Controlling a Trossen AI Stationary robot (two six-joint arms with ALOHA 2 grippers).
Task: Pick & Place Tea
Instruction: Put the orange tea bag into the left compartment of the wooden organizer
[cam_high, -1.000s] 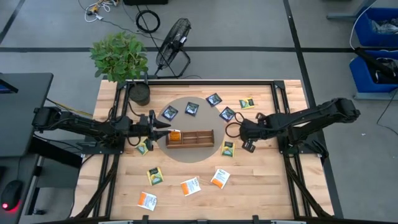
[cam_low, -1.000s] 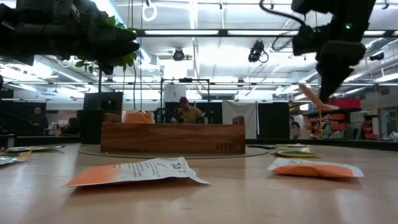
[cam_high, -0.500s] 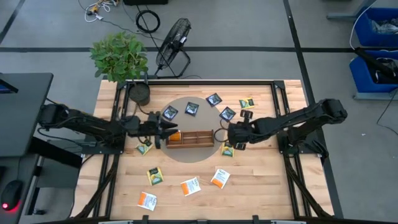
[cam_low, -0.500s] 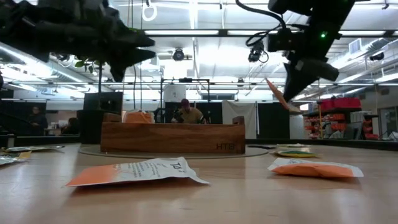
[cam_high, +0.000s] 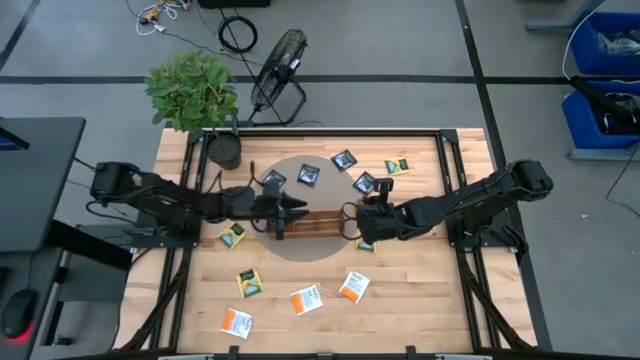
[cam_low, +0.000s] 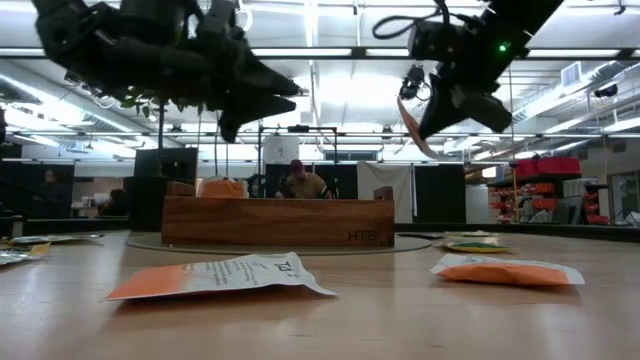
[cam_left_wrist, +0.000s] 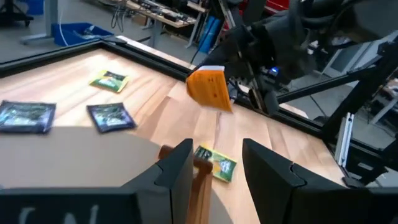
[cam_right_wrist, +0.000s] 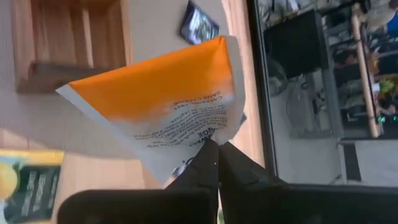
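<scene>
The long wooden tray (cam_high: 315, 222) lies on a round grey mat at the table's middle. My left gripper (cam_high: 297, 212) hovers open over the tray's left end, nothing between its fingers (cam_left_wrist: 177, 168). My right gripper (cam_high: 352, 222) is shut on an orange-and-white tea sachet (cam_right_wrist: 155, 93) in the air just off the tray's right end; the left wrist view also shows this sachet (cam_left_wrist: 208, 87). Other tea sachets lie flat on the table: navy ones (cam_high: 308, 175) behind the tray, yellow-green ones (cam_high: 248, 283) and orange ones (cam_high: 307, 299) nearer the front. My right gripper pinches the sachet's white end (cam_right_wrist: 208, 134) between its two fingers, at the edge. The fingers come from the table's right, slanting down. The sachet is lifted clear of table and tray and juts out tilted past the fingertips, orange end (cam_low: 408, 128) away from the fingers.
A potted plant (cam_high: 195, 95) stands at the table's far left corner, with a fan (cam_high: 278, 65) on the floor beyond. Black rails (cam_high: 440, 160) frame the tabletop. One yellow-green sachet (cam_high: 366, 243) lies right under the right arm.
My right gripper has carried the orange-and-white sachet toward the table's left, up to the tray's right end, rolling its wrist so the sachet has turned. My left gripper has moved toward the table's right, over the tray's left end, staying open.
</scene>
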